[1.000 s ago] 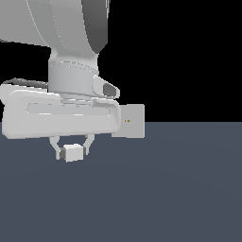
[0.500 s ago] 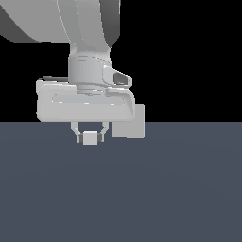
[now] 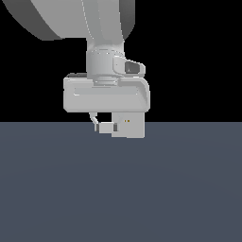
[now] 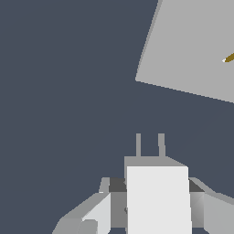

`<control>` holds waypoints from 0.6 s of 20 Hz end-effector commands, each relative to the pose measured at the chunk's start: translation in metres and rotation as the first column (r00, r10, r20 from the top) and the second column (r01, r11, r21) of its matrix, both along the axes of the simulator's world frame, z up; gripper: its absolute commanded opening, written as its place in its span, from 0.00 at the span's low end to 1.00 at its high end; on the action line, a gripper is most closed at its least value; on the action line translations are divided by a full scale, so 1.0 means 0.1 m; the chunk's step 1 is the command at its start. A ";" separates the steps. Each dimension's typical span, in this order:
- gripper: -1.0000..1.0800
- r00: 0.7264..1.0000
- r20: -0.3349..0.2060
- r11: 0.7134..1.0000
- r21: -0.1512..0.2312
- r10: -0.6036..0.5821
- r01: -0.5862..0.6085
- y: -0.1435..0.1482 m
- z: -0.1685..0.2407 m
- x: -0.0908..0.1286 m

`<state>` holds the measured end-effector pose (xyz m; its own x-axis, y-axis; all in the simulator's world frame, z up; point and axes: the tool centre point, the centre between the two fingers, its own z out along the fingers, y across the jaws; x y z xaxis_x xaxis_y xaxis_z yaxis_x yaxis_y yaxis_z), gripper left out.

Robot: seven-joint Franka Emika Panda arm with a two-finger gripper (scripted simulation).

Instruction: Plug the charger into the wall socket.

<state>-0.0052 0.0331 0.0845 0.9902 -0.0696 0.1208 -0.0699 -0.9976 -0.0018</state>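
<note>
The charger (image 3: 108,127) is a small white block held between my gripper's fingers (image 3: 96,124), just above the dark floor. In the wrist view the charger (image 4: 157,199) shows two thin prongs (image 4: 150,145) sticking out ahead, with a finger (image 4: 98,210) on each side. The wall socket (image 3: 131,125) is an upright pale grey slab with two yellowish dots, partly hidden behind my hand. In the wrist view the socket (image 4: 192,45) lies ahead of the prongs and off to one side, with a gap between them. My gripper (image 4: 157,203) is shut on the charger.
The dark grey floor (image 3: 121,189) spreads all around. My arm's large white hand body (image 3: 106,94) covers the top of the socket in the exterior view.
My arm has carried the charger toward the exterior view's right. The charger now sits right beside the socket's face in that view.
</note>
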 end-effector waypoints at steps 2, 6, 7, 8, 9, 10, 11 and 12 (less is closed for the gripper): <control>0.00 0.996 -0.001 0.996 0.000 -0.092 0.092 -0.11 0.06 0.03; 0.00 0.986 -0.002 0.986 -0.001 -0.166 0.166 -0.21 0.11 0.04; 0.00 0.984 -0.002 0.984 -0.001 -0.180 0.180 -0.23 0.12 0.05; 0.00 0.981 -0.002 0.981 -0.001 -0.192 0.192 -0.24 0.13 0.05; 0.00 0.979 -0.002 0.979 -0.001 -0.203 0.203 -0.26 0.14 0.05; 0.00 0.977 -0.002 0.977 -0.001 -0.212 0.212 -0.27 0.14 0.05; 0.00 0.976 -0.002 0.976 -0.001 -0.220 0.220 -0.28 0.15 0.05; 0.00 0.974 -0.003 0.974 -0.001 -0.225 0.225 -0.29 0.15 0.05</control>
